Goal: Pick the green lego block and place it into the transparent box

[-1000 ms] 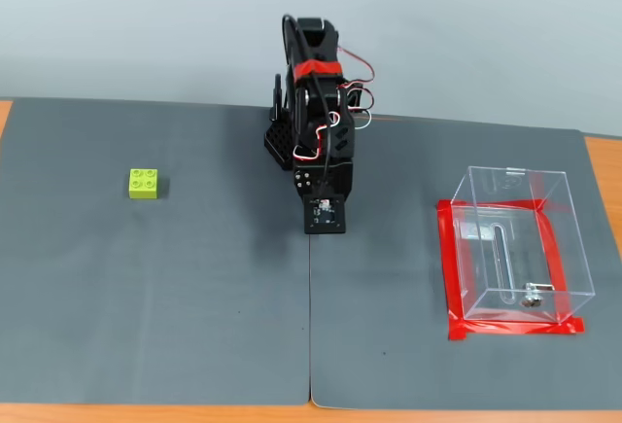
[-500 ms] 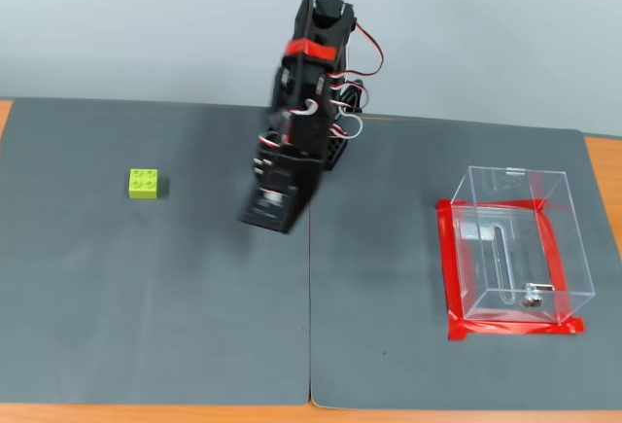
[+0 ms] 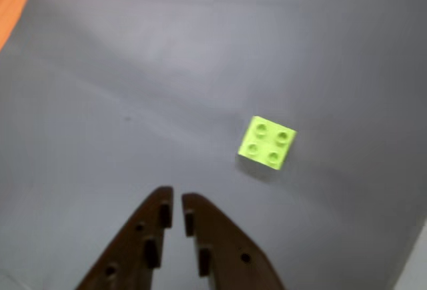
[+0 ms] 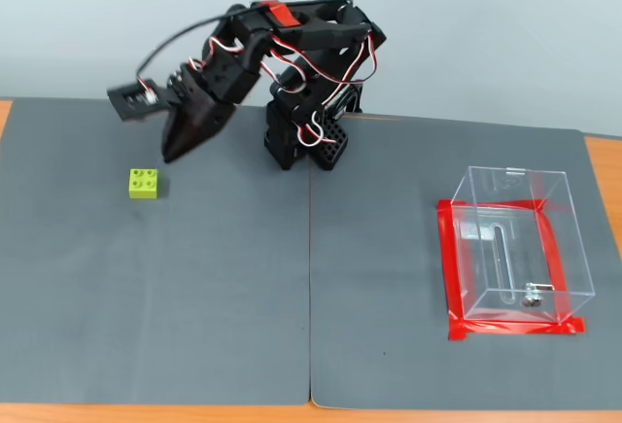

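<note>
The green lego block [image 4: 145, 183] lies on the grey mat at the left in the fixed view; in the wrist view it [image 3: 267, 143] sits above and to the right of my fingertips. My gripper [image 4: 171, 154] hangs above the mat just right of the block, apart from it. In the wrist view the gripper [image 3: 177, 200] shows two dark fingers nearly touching, with nothing between them. The transparent box [image 4: 515, 241] stands at the far right of the fixed view on a red tape border, with a few small things inside it.
The arm's black base [image 4: 306, 136] stands at the back middle of the grey mat [image 4: 243, 297]. A seam runs down the mat's middle. The orange table [image 4: 607, 165] shows at the edges.
</note>
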### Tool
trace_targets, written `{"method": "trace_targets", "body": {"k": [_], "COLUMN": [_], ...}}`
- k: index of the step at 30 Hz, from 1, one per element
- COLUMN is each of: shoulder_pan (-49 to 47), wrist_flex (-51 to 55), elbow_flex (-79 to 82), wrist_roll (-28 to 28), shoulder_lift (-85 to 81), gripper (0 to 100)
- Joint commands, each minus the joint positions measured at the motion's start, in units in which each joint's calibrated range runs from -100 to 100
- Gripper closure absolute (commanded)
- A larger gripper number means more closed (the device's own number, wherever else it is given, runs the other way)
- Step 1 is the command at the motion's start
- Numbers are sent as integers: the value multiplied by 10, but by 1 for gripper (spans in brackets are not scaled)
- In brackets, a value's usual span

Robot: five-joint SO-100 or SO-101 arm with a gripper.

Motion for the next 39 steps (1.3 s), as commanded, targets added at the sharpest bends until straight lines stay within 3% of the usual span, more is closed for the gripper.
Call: {"method": "trace_targets", "body": {"k": [1,10,20,32,39], "shoulder_pan": [64,129,124,92,74], "wrist_flex": [-7,-6,-7,-21,-44], "elbow_flex": [-42,-114,-200,-202,-193], "wrist_roll": [1,1,-2,-3,-3], "shoulder_lift": [3,164,336,396,409], "gripper": [98,98,98,98,83]}}
